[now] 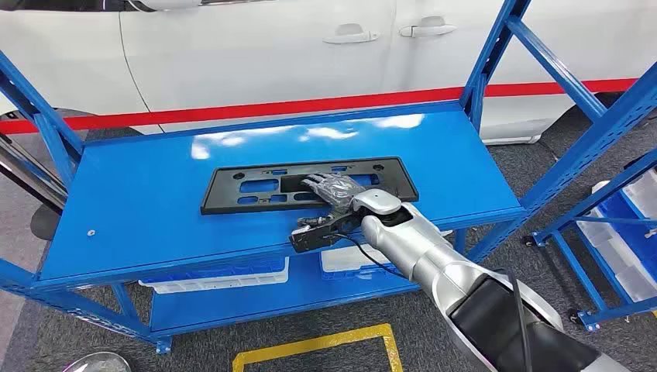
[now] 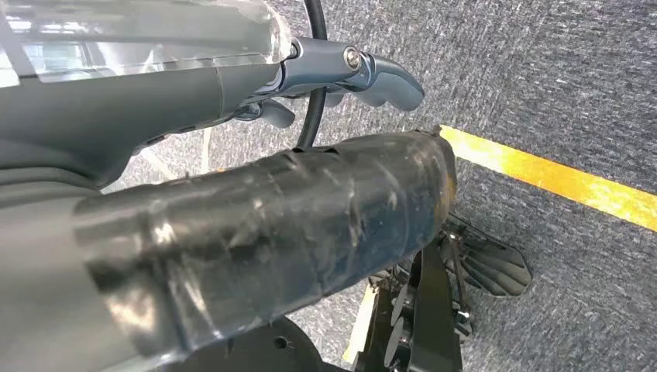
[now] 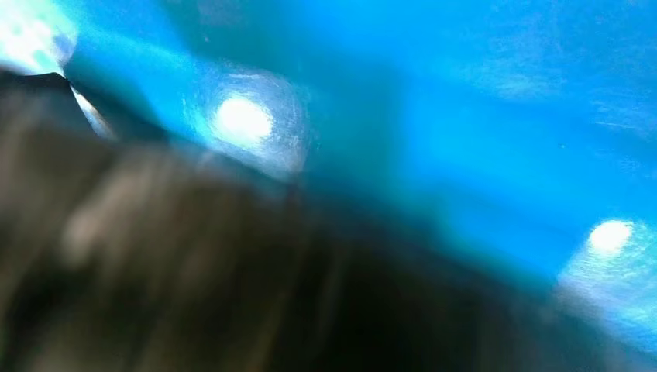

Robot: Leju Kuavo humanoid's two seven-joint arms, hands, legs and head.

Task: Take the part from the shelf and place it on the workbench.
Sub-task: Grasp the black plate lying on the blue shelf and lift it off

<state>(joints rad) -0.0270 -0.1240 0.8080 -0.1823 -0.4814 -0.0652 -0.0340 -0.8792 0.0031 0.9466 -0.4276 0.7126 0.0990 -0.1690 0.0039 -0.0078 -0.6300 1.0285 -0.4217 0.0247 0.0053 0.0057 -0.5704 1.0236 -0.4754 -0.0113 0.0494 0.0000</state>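
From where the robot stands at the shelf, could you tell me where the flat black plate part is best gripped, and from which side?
I would take the black plate part by its near long edge, coming from the robot's side. It lies flat on the blue shelf, so only edges and cut-outs offer purchase. The right hand already rests on its right portion; whether the fingers have hooked anything, I cannot tell.

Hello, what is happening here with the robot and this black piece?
The robot's right hand rests on a flat black plastic frame lying on the top board of a blue shelf. Whether it grips the frame yet is unclear. The left hand hangs over the grey floor, holding nothing.
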